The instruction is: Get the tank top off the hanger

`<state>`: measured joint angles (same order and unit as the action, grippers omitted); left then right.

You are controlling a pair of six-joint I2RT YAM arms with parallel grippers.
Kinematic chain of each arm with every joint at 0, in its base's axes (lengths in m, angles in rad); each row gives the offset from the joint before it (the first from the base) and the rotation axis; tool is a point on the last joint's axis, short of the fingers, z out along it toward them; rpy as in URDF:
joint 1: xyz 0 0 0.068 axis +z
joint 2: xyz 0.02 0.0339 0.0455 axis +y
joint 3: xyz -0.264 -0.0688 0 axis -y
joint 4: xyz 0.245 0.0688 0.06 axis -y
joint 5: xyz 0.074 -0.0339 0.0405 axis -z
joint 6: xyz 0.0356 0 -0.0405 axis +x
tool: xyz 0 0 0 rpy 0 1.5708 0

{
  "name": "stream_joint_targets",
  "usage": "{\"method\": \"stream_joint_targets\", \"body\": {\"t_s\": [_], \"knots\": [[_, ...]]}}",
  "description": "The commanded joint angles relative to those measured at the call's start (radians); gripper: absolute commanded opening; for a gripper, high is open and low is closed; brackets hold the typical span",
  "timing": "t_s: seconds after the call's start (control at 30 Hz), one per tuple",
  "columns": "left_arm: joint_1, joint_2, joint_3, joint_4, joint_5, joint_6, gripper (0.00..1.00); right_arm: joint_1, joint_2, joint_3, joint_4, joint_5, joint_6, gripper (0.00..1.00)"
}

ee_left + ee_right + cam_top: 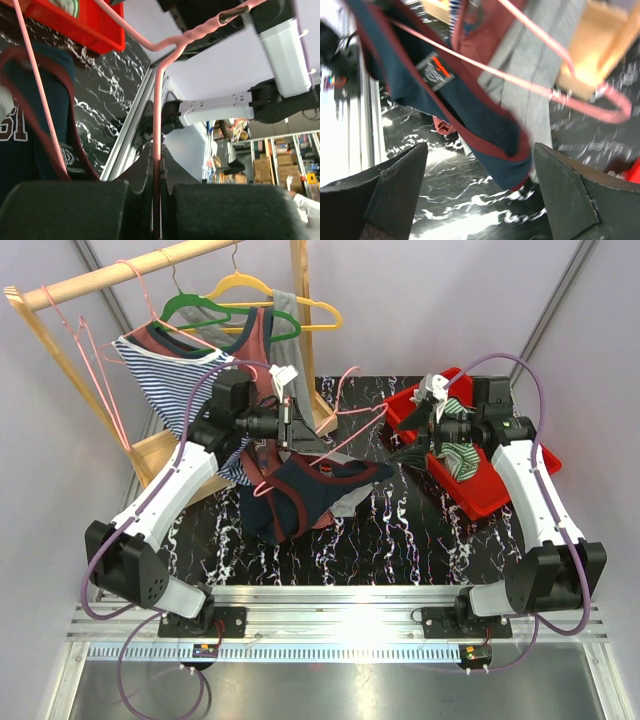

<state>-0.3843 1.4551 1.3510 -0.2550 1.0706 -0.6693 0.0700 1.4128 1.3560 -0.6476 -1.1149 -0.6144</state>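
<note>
Tank top (300, 498) droops from the pink hanger (158, 115).

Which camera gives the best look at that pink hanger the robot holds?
The top external view: it shows most of the pink hanger with the navy tank top hanging on it. The left wrist view shows only part of the hanger, pinched in the left gripper; the right wrist view, a blurred stretch.

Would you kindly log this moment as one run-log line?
left claw: shut on pink hanger | right claw: open | navy tank top: hanging from hanger
</note>
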Motion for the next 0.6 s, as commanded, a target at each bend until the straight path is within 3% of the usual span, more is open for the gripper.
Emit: {"method": "stream_joint_targets", "body": {"t_s": [0.0,0.2,0.57], "knots": [[-0.022,0.007,0.083,-0.078,0.008,0.105,0.0,-0.001,-0.026,0.06,-0.096,-0.157,-0.343,0.95],[-0.048,0.013,0.094,-0.122,0.031,0.14,0.0,0.077,0.06,0.16,-0.159,-0.108,-0.513,0.96],[-0.087,-0.006,0.069,-0.101,0.04,0.119,0.0,0.203,0.046,0.112,0.115,0.084,-0.453,0.88]]}}
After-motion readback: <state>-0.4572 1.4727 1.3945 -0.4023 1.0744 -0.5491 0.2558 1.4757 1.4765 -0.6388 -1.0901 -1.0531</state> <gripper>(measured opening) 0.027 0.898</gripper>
